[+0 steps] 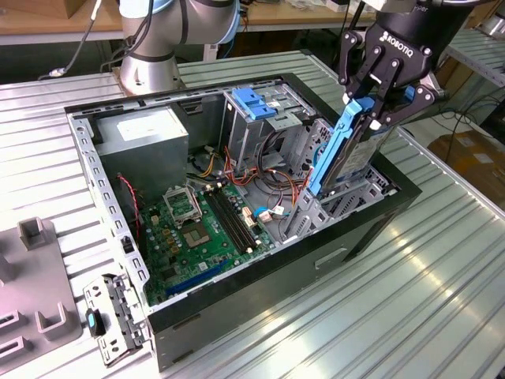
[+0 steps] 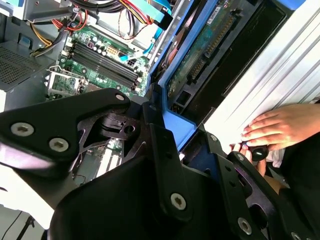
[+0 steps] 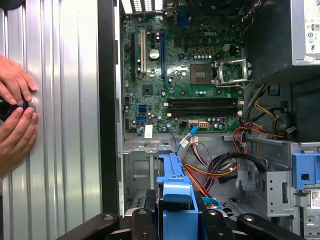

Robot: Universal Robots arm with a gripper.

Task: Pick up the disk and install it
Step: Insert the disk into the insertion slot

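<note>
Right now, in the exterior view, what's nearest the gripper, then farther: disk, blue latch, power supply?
1. Disk, held in the gripper.
2. Blue latch, atop the cage.
3. Power supply, at the exterior view's left.

At the upper right of the frame, the disk (image 1: 357, 154) is clamped on edge, steeply tilted, by the gripper (image 1: 384, 109), its lower end inside the open computer case (image 1: 316, 272).

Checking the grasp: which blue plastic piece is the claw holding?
The disk's blue rail, clamped in the claw; the cage latch sits apart, untouched.
</note>
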